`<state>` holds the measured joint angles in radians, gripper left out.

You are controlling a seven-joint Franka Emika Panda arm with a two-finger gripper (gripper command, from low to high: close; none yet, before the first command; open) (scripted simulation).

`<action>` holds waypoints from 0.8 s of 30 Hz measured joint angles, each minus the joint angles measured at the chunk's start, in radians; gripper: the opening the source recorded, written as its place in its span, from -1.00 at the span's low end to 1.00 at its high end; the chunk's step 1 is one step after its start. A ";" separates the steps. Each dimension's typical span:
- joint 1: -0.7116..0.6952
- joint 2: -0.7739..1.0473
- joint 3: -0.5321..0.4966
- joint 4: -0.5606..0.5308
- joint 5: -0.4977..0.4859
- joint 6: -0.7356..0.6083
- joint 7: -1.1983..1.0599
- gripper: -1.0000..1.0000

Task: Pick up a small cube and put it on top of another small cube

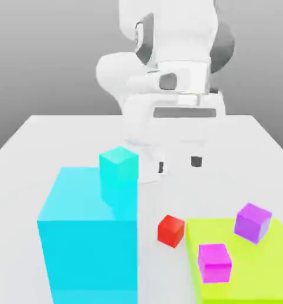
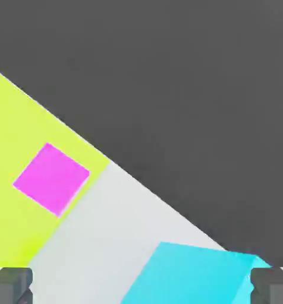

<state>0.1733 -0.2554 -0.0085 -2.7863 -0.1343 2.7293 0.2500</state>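
The small red cube (image 1: 170, 230) sits on the white table between a big cyan block and a yellow-green slab. A violet-purple cube (image 1: 252, 222) and a magenta-pink cube (image 1: 214, 262) rest on that slab. My gripper (image 1: 178, 164) hangs open above the table, behind the red cube and well above it, with nothing between its fingers. In the hand view, the dark fingertips (image 2: 10, 286) stand wide apart with the gripper (image 2: 141, 288) empty, looking down on the magenta-pink cube (image 2: 51, 178).
A large cyan block (image 1: 87, 237) stands at the exterior view's left with a smaller cyan cube (image 1: 118, 166) on top. The yellow-green slab (image 1: 251, 279) lies low at the right. The hand view shows the slab (image 2: 13, 130), bare table (image 2: 90, 249) and a cyan block (image 2: 191, 276).
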 joint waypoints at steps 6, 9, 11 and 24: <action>0.074 0.224 -0.015 -0.163 0.114 0.198 -0.208 0.00; 0.078 0.301 -0.015 -0.154 0.115 0.262 -0.207 0.00; 0.078 0.351 -0.015 -0.145 0.115 0.303 -0.206 0.00; 0.055 0.500 0.003 -0.124 0.112 0.426 -0.211 -1.00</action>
<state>0.2279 0.2448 -0.0051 -2.9105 -0.0219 3.1553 0.0393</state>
